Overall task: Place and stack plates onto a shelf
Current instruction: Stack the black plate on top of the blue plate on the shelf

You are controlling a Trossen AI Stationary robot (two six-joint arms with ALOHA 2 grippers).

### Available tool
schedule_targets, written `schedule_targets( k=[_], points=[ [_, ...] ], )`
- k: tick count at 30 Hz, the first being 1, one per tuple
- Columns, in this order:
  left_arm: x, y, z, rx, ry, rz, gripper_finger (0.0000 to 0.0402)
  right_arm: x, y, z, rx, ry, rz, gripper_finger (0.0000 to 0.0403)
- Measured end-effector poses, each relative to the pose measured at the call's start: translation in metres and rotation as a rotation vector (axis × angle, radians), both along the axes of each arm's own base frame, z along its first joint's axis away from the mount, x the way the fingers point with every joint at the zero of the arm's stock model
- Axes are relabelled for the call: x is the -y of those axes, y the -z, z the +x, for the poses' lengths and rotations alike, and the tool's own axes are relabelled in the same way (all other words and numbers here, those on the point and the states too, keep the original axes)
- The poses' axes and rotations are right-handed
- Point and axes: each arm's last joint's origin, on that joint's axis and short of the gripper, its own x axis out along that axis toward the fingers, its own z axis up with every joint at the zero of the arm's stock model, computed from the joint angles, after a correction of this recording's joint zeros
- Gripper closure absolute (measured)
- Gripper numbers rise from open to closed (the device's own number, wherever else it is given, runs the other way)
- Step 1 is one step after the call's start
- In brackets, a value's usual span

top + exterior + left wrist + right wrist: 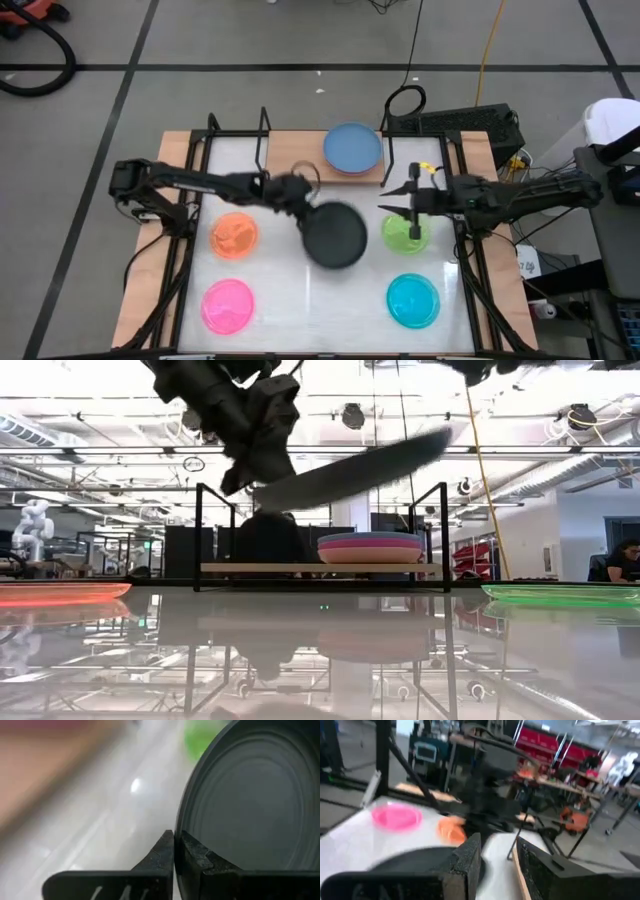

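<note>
Left pincer (305,212) clamped on black plate (335,237) rim, plate tilted, lifted off tabletop (320,300) for carrying to shelf (300,568) beyond it, where blue plate (352,148) tops a stack. Right pincer (413,208) part-open, empty, hovering over green plate (400,235).
</note>
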Motion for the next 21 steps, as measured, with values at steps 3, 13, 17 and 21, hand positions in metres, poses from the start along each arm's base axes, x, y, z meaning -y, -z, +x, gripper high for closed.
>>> schedule_targets(
  k=[3,13,17,21],
  points=[
    [-0.025,-0.021,-0.001,0.156,-0.076,0.019,0.0391,-0.001,-0.007,-0.010,0.048,-0.012,0.019,0.0291],
    [-0.101,-0.078,0.008,0.217,-0.161,0.124,0.0391,-0.001,0.007,-0.016,0.012,-0.011,0.090,0.0291],
    [-0.134,-0.089,0.012,0.153,-0.199,0.147,0.0391,-0.001,0.014,-0.016,-0.006,-0.010,0.098,0.0291],
    [-0.164,-0.074,0.015,0.080,-0.235,0.147,0.0391,-0.001,0.014,-0.016,-0.004,-0.010,0.101,0.0291]
  ],
)
